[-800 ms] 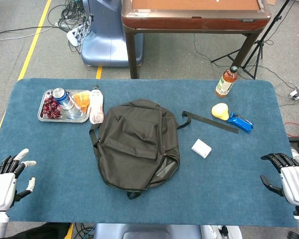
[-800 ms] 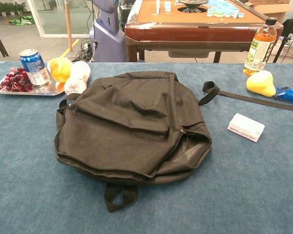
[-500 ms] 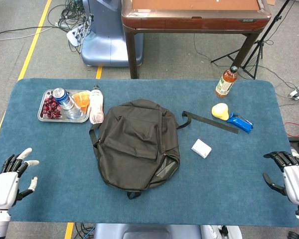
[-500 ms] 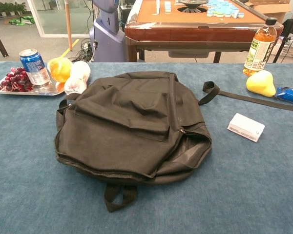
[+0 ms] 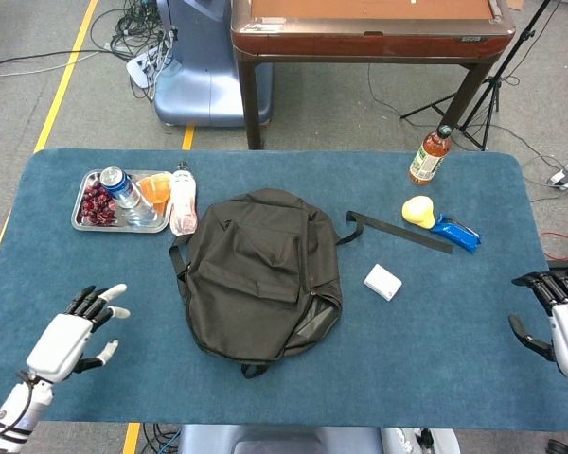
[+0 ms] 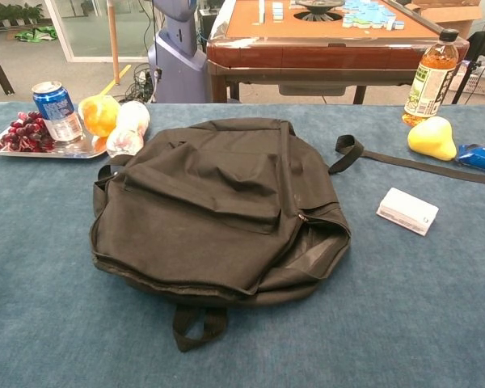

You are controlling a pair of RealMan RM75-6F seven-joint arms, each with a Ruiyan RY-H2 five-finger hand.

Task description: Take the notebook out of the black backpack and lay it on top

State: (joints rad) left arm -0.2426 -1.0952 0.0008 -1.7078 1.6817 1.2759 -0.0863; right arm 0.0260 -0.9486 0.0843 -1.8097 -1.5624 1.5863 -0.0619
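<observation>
The black backpack [image 5: 260,272], its long axis running near to far, is flanked by the spread, empty left hand [image 5: 71,333], which lies nearer, and the spread, empty right hand [image 5: 560,320] at the table's right edge.

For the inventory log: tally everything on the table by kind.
Backpack: 1
Tray: 1
Can: 1
Bottles: 2, juice and clear
Fruit: 3, grapes, orange, pear
Blue packet: 1
White box: 1
Total: 10
</observation>
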